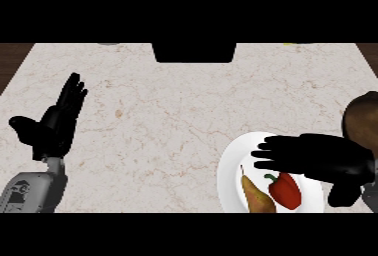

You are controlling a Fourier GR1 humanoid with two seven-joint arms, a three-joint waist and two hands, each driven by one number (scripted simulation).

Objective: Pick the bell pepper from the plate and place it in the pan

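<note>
I have my right hand (317, 159) hovering fingers-spread just above the red bell pepper (286, 190), which lies on the white plate (235, 165) beside a pear (256, 196), so I judge the grasp comes next: lower, close, then carry rightward to the pan (362, 120)

Even, soft light across the pale counter (170, 125), no glare; at four o'clock the black right hand (314, 157) reads almost featureless, perhaps slightly blurred.
</note>
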